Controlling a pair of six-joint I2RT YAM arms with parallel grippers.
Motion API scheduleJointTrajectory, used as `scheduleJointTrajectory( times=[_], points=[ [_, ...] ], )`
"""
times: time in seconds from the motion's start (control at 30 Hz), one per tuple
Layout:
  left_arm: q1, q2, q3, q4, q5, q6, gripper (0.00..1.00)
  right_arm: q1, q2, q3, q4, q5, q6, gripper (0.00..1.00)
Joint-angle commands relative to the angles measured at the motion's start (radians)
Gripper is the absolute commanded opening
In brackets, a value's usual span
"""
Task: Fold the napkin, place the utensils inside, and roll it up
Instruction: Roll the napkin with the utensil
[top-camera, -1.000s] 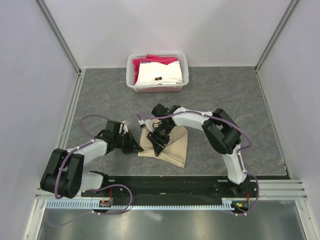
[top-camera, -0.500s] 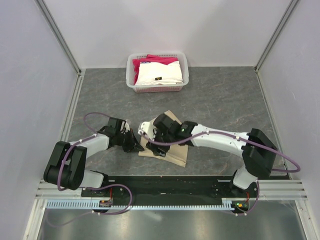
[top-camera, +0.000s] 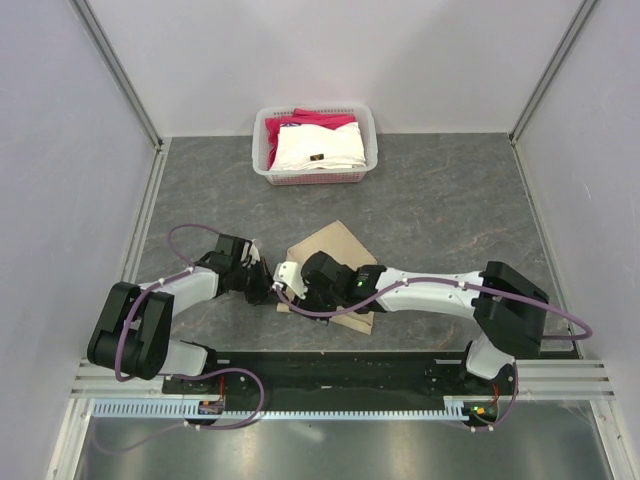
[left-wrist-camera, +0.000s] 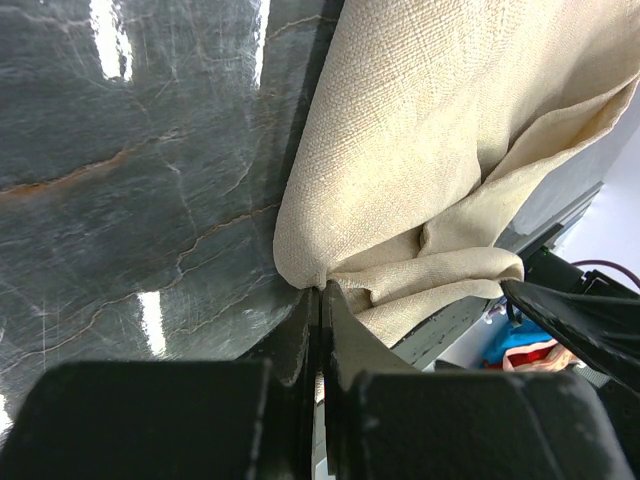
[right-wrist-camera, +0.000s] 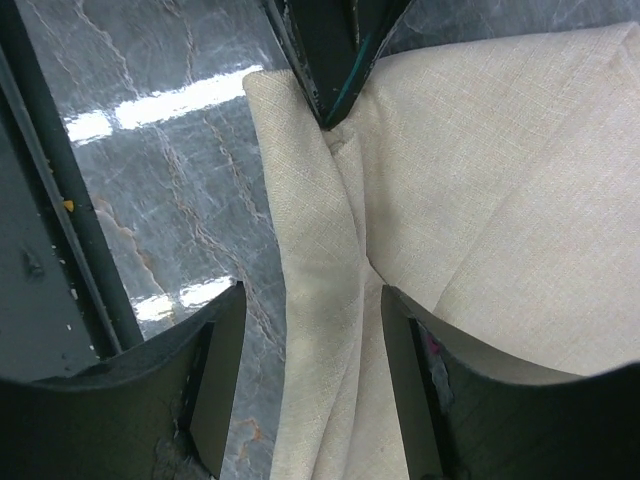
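1. My left gripper (left-wrist-camera: 320, 295) is clamped shut on the near-left corner of the napkin (left-wrist-camera: 430, 130), pinching a small bunch of cloth right down at the table (left-wrist-camera: 130, 200). The bite looks thin, so I judge a sideways pull could let the corner slip out.
2. My right gripper (right-wrist-camera: 310, 300) stands open just beside it, one finger on each side of a raised crease, pointing straight at the left gripper's tips. The two are crowded. Closing or pushing forward here could knock finger against finger, or catch the wrong layers of cloth.
3. The napkin lies on the table in front of the arm bases, partly folded and crooked, with one corner aimed toward the back and its near part under my right arm. An uneven drag would skew the fold, and a skewed fold rolls badly.
4. I cannot make out the knife in any view. If it sits under cloth or arm, a blind tug could shift it.
5. Toward me there is little room: the table's near edge lies close behind the napkin.
6. Open grey table stretches to the right and toward the back. There the basket (top-camera: 262, 140), holding a white cloth (top-camera: 318, 148) and a pink-red cloth (top-camera: 320, 120), stands well apart from the napkin. The side walls are also well apart.
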Motion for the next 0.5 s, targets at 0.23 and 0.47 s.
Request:
scheduleJointTrajectory(
  times=[0.23,0.47],
  points=[
    [0.007,0.024,0.018,-0.039,-0.030,0.050,0.02,0.007,0.056,-0.004,0.051,0.025,-0.028,0.63],
    [0.007,0.029,0.022,-0.039,-0.022,0.053,0.02,0.007,0.099,-0.015,0.079,0.063,-0.037,0.63]
  ],
)
